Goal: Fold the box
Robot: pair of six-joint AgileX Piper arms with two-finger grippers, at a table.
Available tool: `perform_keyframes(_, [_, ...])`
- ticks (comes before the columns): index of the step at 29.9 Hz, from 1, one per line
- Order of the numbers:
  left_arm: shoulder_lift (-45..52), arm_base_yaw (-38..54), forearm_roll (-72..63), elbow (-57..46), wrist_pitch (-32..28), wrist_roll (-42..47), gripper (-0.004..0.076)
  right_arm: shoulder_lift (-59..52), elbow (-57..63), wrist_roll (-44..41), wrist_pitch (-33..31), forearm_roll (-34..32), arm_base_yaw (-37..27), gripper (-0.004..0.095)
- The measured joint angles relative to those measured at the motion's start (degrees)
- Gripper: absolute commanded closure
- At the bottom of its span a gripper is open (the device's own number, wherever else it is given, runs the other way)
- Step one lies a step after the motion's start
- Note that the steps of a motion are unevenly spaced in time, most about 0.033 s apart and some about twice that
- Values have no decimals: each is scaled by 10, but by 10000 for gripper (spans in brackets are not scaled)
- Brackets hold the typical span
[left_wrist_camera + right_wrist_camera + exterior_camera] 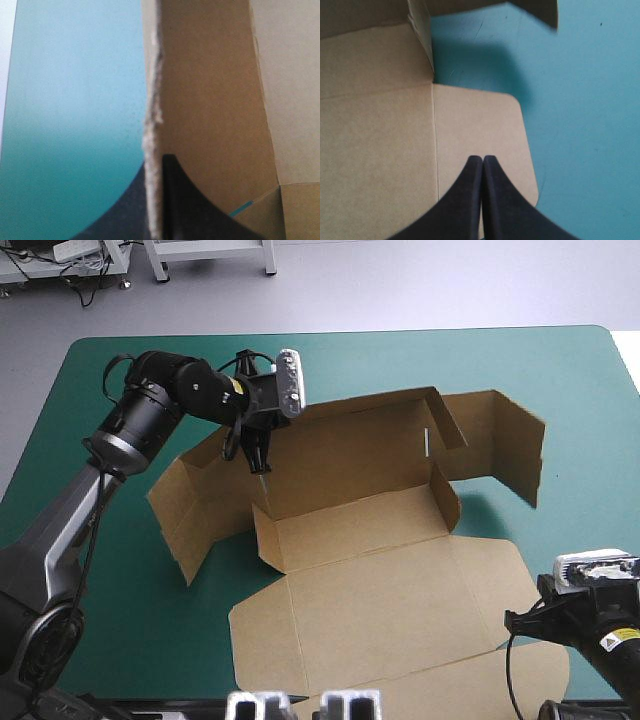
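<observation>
The brown box (380,580) lies in the middle of the table, lid panel flat toward the near edge, back wall (350,445) and side flaps raised. My left gripper (258,462) is at the back wall's left end, shut on the board. In the left wrist view the board's raw edge (152,125) stands between the black fingers (180,200). My right gripper (525,623) hovers at the lid's right near corner. In the right wrist view it is shut (482,161), empty, over the rounded lid flap (480,120).
A tall side panel (505,440) of the box stands toward the right far side, casting a shadow on the teal-green cover (580,470). Bare cover lies left of the box (120,570) and right of the lid flap (585,125).
</observation>
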State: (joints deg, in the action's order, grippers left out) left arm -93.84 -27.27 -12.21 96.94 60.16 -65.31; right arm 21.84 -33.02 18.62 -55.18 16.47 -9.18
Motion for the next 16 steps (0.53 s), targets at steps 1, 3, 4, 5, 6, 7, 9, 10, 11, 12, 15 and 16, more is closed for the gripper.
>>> perform_keyframes(1, [0, -15, 12, 0, -7, -5, 734, 4, -11, 0, -1, -2, 0, 927])
perform_keyframes(3, [0, -44, 40, 0, -25, -7, 734, 20, -34, -1, 0, -4, 0, 927])
perform_keyframes(4, [0, -60, 58, 0, -35, -4, 734, 28, -43, -2, 0, -5, 0, 927])
perform_keyframes(5, [0, -78, 78, 0, -46, 2, 734, 41, -58, -3, -1, -5, 0, 927])
perform_keyframes(6, [0, -92, 100, 0, -56, 10, 734, 51, -68, -4, -1, -5, 0, 927])
perform_keyframes(7, [0, -111, 122, 0, -67, 25, 734, 61, -78, -4, -1, -5, 0, 927])
perform_keyframes(9, [0, -143, 174, 0, -82, 60, 734, 90, -106, -6, 1, -5, 0, 927])
perform_keyframes(10, [0, -159, 201, 0, -88, 79, 734, 105, -119, -6, 3, -5, 0, 927])
perform_keyframes(11, [0, -173, 228, 0, -94, 101, 734, 120, -135, -6, 6, -5, 0, 927])
perform_keyframes(12, [0, -185, 247, 0, -99, 119, 734, 136, -152, -6, 9, -4, 0, 927])
perform_keyframes(15, [0, -207, 309, -8, -138, 185, 734, 182, -210, -8, 13, 6, 0, 927])
perform_keyframes(16, [0, -212, 335, -16, -160, 214, 734, 199, -231, -11, 13, 10, 0, 927])
